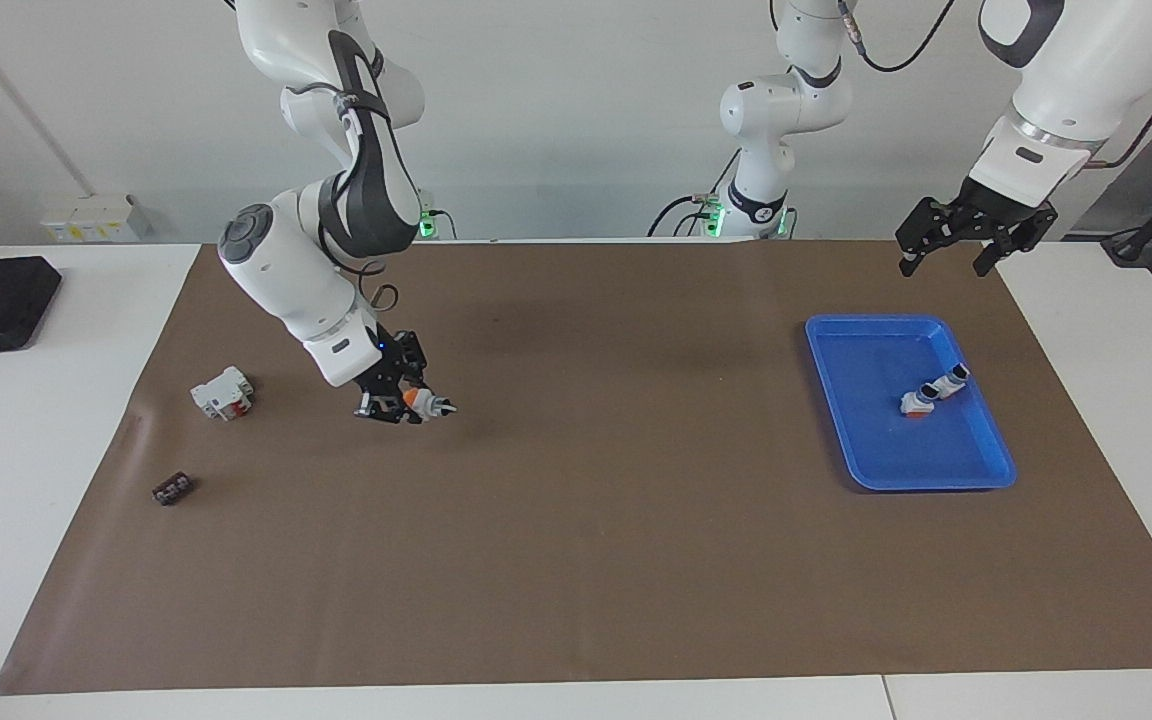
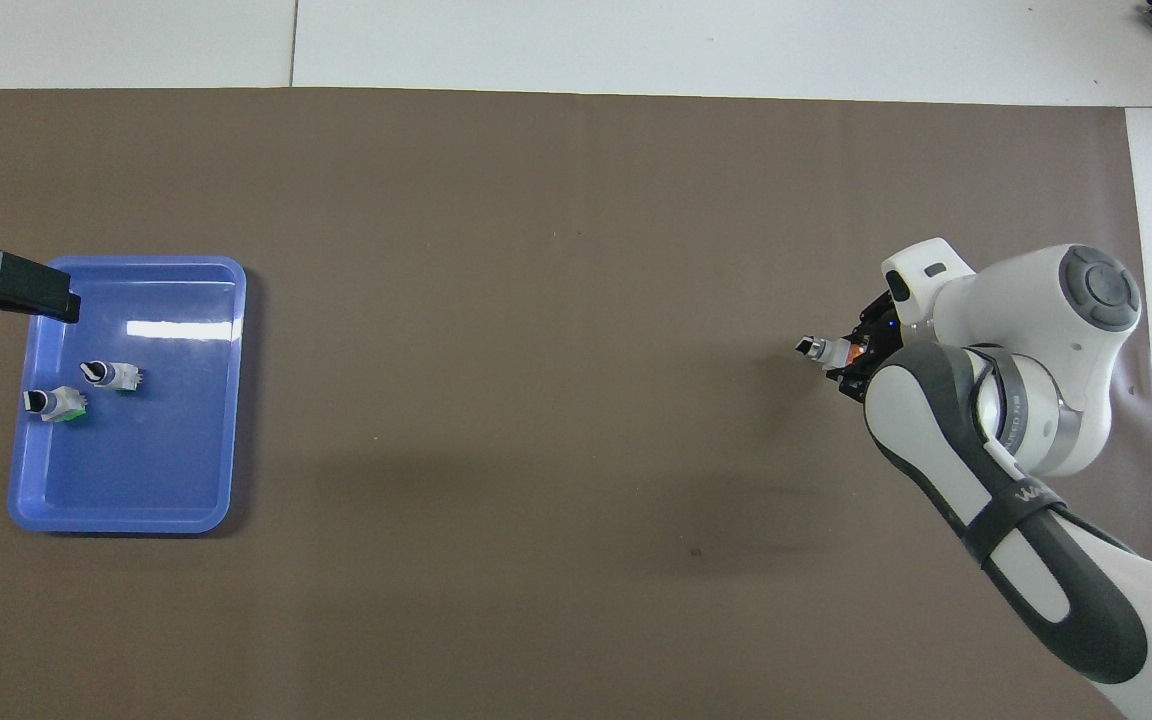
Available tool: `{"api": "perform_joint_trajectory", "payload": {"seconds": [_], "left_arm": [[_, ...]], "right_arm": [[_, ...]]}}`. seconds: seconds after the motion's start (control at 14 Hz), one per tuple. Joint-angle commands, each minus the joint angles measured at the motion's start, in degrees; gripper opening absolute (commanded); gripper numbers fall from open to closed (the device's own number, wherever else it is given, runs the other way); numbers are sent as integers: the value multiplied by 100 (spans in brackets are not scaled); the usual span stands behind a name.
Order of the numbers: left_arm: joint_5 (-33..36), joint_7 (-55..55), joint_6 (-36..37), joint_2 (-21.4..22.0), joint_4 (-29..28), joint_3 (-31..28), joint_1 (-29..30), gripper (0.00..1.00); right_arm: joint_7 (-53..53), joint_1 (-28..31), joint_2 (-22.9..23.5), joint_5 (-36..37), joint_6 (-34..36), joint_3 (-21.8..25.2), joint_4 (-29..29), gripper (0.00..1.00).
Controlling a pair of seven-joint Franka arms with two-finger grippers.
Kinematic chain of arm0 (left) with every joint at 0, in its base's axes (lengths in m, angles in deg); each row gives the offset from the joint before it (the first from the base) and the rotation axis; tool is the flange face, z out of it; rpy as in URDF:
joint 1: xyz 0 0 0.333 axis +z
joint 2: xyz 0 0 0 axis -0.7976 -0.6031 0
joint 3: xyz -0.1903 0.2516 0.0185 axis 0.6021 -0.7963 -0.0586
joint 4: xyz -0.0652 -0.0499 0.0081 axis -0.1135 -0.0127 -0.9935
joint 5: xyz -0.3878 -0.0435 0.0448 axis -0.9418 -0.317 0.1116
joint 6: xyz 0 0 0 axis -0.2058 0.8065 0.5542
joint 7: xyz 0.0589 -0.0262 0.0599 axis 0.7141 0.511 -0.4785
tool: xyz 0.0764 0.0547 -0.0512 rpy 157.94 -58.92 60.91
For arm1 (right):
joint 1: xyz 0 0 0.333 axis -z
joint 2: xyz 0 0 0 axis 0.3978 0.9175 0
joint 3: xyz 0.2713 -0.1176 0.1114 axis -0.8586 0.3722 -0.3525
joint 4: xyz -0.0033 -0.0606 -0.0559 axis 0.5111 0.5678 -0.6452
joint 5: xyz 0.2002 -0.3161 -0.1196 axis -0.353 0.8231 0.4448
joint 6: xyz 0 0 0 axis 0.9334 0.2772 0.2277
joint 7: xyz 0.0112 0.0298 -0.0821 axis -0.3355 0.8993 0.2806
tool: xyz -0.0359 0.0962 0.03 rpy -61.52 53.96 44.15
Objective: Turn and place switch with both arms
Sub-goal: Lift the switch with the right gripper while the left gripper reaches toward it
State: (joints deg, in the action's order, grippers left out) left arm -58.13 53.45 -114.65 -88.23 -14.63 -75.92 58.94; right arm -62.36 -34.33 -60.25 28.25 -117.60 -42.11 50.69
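Right gripper [image 1: 398, 402] w/ switch [image 1: 423, 404] over brown mat [image 1: 576, 560].

The mat [image 1: 576, 560] covers most of the table. The tray [image 1: 976, 470] sits toward the left arm's end, with two small switches [image 1: 933, 390] in it (side by side, touching or nearly so). Toward the right arm's end lies the block [image 1: 221, 392], and the small flat piece [image 1: 172, 489] lies farther from the robots than it. The right gripper [image 1: 398, 404] holds the switch [image 1: 424, 404] above the mat, beside the block. The left gripper [image 1: 971, 240] hangs over the mat's edge near the tray.
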Motion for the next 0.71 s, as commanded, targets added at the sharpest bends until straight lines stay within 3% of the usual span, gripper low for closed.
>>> {"api": "perform_joint_trajectory", "payload": {"seconds": [0.0, 0.21, 0.36, 0.5, 0.64], "left_arm": [[73, 37, -89, 177, -217, 8, 39, 100], [73, 19, -1, 177, -217, 16, -5, 100], [73, 20, -1, 185, -217, 17, -40, 100], [73, 20, 43, 203, -234, 17, -58, 100], [73, 54, 166, 212, -243, 69, -67, 100]], "right_arm": [[-838, 61, 56, -1239, 77, -208, -83, 0], [-1210, -88, 100, -1883, -535, -736, -162, 0], [-1158, -438, 127, -2339, -1020, -772, -285, 0], [-1148, -571, 197, -2605, -1074, -781, -373, 0], [-1140, -1018, 241, -2885, -1660, -790, -365, 0]]}}
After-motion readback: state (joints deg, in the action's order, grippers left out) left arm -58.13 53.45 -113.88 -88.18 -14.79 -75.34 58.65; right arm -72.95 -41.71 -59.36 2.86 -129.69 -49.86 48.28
